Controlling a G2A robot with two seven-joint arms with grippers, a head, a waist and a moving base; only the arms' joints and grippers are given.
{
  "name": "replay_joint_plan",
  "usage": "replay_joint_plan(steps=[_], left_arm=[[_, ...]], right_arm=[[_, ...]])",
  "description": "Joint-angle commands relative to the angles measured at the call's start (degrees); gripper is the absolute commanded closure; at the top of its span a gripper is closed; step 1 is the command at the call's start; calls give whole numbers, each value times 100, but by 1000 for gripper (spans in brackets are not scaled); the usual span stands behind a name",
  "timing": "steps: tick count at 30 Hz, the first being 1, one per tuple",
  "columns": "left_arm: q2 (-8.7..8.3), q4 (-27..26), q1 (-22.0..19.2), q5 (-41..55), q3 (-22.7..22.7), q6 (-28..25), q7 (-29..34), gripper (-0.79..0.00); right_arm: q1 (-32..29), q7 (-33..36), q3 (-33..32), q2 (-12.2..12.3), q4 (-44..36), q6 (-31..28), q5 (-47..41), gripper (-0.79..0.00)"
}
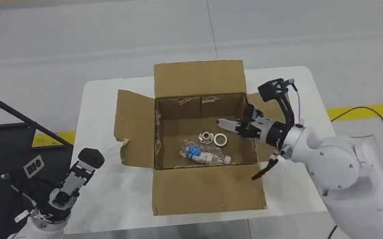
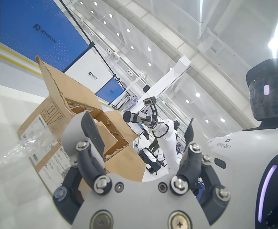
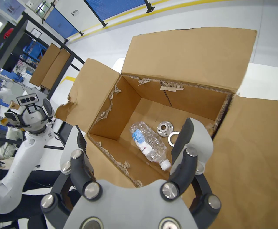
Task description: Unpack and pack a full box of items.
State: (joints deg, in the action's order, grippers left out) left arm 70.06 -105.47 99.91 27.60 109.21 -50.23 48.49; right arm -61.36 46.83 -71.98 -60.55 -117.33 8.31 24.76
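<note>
The white tabletop carries the brown cardboard box, which stands open at its centre with all four flaps folded outward and torn paper along its inner edges. We judge the unpacking has yet to begin, since three things lie on the box floor.

The right claw hangs over the right side of the box, above its rim, with its jaws spread wide and nothing between them. The left claw sits low by the left edge of the tabletop, near the left flap, equally open and empty.

The crushed clear plastic bottle, with a blue label and a white cap, lies on its side near the front wall. We expect it to be very light, thin-walled and slick, giving way under pressure. We would close gently across its middle, or at the stiffer neck by the cap.

The round silver metal flange lies flat behind the bottle. It looks dense, rigid and smooth, so its raised hub is the best hold.

The flat silver metal ring lies just beside the flange. It is thin and low, so we would pinch it across its rim.
</note>
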Motion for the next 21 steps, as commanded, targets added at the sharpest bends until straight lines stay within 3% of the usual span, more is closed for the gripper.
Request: replay_joint_plan(steps=[1, 17, 21], left_arm=[[1, -1, -1, 5, -1, -2, 0, -785], [1, -1, -1, 5, -1, -2, 0, -785], [1, -1, -1, 5, -1, -2, 0, -785]], right_arm=[[-15, 28, -27, 3, -23, -14, 18, -785], [-15, 28, -27, 3, -23, -14, 18, -785], [195, 391, 286, 22, -79, -75, 955, -785]])
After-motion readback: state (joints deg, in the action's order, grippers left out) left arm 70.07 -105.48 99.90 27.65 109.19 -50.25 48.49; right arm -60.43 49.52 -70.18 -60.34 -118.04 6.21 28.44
